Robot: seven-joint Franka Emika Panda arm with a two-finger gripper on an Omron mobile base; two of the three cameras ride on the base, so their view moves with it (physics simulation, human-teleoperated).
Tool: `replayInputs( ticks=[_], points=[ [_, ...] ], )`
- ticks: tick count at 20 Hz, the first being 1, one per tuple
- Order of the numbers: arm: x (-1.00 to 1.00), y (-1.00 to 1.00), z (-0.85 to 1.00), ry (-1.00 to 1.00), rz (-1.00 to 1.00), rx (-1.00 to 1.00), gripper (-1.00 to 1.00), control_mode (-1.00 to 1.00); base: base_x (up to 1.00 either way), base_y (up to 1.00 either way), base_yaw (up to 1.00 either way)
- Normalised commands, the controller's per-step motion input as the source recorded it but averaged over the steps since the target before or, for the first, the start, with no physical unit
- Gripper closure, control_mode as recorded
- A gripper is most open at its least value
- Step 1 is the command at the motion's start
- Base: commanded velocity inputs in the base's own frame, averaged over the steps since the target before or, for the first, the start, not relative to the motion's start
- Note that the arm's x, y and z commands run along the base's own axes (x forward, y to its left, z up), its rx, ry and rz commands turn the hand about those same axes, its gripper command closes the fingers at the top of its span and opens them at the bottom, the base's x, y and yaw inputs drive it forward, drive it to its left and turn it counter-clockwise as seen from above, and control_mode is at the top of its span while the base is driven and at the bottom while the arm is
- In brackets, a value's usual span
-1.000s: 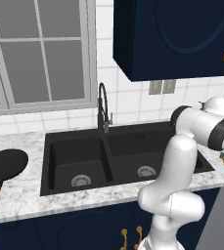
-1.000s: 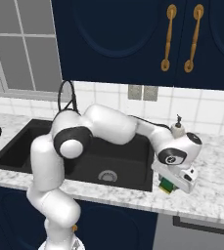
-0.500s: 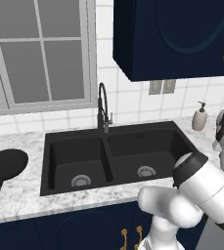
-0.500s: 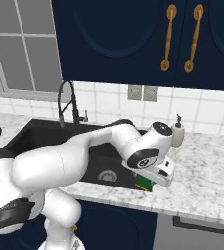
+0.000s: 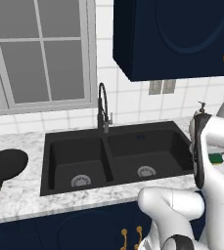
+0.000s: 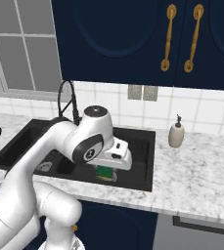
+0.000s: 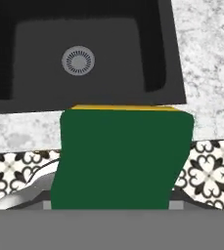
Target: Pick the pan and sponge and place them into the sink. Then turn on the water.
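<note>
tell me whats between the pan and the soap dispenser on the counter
The sink with its faucet lies between the pan and the soap dispenser, seen in the left base view.

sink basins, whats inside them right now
Each sink basin shows only a silver drain. In the right base view the arm covers part of the basins; the sponge hangs above.

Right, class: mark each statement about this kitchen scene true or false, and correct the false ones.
1. The pan lies on the counter left of the sink. True.
2. The gripper holds the sponge. True.
3. Water is running from the faucet. False: no stream shows.
4. The sponge already rests on a basin floor. False: it hangs in the jaws, above the sink's front edge.
5. The soap dispenser stands on the counter right of the sink. True.
6. The pan sits in the left basin. False: both basins hold nothing.
</note>
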Motion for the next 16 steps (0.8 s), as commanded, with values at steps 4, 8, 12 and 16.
replayInputs(
  ticks=[4,8,12,16],
  points=[
    [0.00,1.00,0.63,-0.03,0.15,-0.06,1.00,-1.00,0.00,0.00,0.00],
    [0.01,1.00,0.57,-0.02,0.20,-0.02,1.00,-1.00,0.00,0.00,0.00],
    [0.00,1.00,0.07,-0.03,0.16,0.00,1.00,-1.00,0.00,0.00,0.00],
    [-0.02,1.00,-0.05,0.00,0.13,0.00,1.00,-1.00,0.00,0.00,0.00]
  ],
)
